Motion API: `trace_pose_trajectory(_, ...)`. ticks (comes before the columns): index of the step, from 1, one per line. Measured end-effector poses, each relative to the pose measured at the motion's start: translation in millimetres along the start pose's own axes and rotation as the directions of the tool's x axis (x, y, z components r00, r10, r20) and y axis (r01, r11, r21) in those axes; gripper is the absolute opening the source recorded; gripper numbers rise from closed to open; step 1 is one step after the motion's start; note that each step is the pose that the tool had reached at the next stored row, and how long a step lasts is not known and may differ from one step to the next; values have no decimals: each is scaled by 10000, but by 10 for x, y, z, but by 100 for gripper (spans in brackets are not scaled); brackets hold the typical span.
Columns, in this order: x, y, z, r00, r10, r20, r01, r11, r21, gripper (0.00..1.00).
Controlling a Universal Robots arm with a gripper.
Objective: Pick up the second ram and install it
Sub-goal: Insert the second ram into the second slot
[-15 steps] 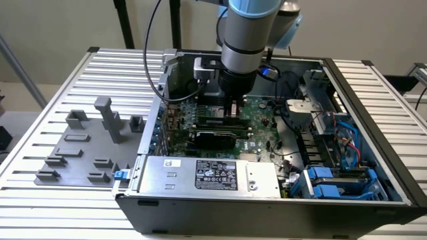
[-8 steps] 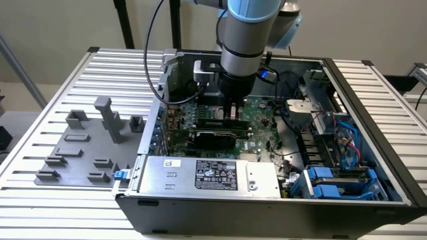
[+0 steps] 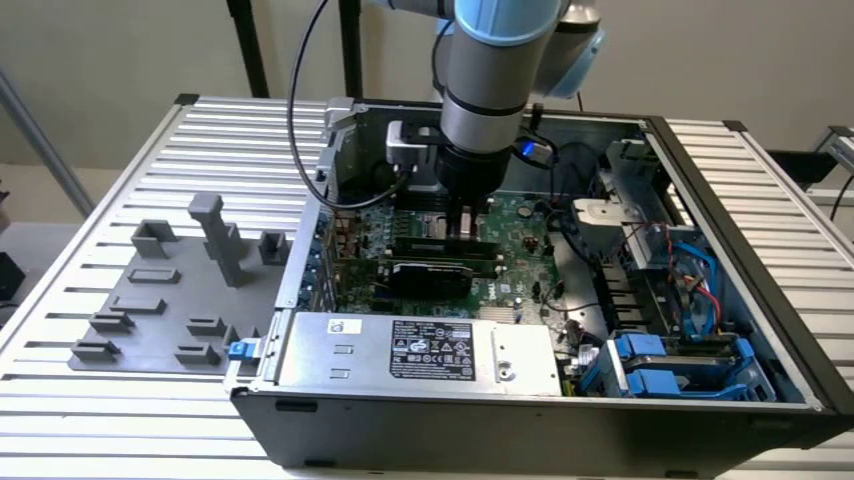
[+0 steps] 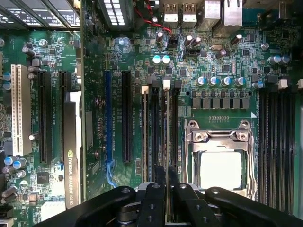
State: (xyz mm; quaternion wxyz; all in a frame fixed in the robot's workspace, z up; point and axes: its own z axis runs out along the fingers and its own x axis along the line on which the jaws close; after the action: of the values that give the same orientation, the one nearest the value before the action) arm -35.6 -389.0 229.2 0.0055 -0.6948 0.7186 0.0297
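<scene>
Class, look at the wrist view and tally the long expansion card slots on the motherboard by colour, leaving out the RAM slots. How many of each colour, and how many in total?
White slot: 1
Blue slot: 1
Black slots: 3
Total: 5

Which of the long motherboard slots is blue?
The narrow blue plastic expansion slot, standing between the upright graphics card and a black slot; every other long slot is black or white.
</scene>
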Motion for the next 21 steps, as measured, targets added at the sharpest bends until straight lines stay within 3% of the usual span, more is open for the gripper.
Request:
trace_pose_trajectory(12,-17,9,17,10000,-35,-3,35,10000,-2,14)
trace_pose_trajectory(21,-16,9,42,10000,-33,-49,33,10000,-1,14)
